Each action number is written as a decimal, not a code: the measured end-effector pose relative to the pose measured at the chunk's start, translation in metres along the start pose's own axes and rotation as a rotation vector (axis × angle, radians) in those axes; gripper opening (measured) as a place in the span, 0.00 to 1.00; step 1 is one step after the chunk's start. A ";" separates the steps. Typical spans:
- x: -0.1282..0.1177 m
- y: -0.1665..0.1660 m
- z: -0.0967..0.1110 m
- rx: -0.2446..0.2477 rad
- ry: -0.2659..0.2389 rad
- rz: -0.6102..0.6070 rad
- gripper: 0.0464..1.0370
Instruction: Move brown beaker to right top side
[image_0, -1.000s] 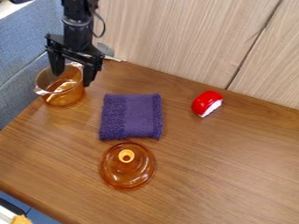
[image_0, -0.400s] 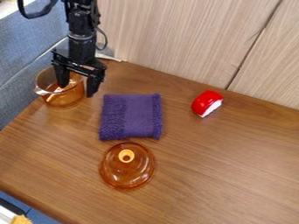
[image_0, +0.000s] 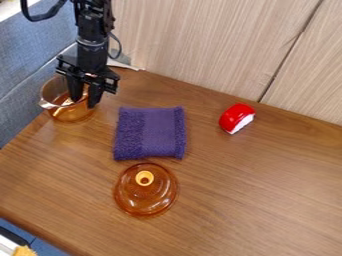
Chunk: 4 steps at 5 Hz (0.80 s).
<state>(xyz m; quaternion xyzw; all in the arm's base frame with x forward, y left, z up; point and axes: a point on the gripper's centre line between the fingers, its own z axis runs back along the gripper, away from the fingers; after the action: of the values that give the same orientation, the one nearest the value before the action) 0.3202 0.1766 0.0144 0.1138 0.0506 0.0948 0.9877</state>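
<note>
The brown pot (image_0: 70, 114) stands upright at the table's left edge, far from the right top side where it should go. The gripper (image_0: 84, 102) is narrow, seemingly pinching the pot's right wall, one finger inside and one outside, probably so it can be lifted. The lid (image_0: 145, 194) lies apart, which leaves the mouth open for that finger. Between them is a purple cloth (image_0: 150, 134); to the right, a red object (image_0: 236, 117). The table (image_0: 260, 200) is wooden, before a pale wood panel (image_0: 200, 45).
</note>
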 end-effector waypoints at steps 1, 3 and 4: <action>0.001 -0.003 0.000 0.010 -0.004 0.002 0.10; -0.001 -0.007 0.000 0.037 0.010 0.004 0.02; -0.005 -0.007 0.002 0.084 0.035 0.016 0.02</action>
<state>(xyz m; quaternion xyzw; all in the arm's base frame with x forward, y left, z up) 0.3170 0.1686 0.0153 0.1537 0.0711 0.1026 0.9802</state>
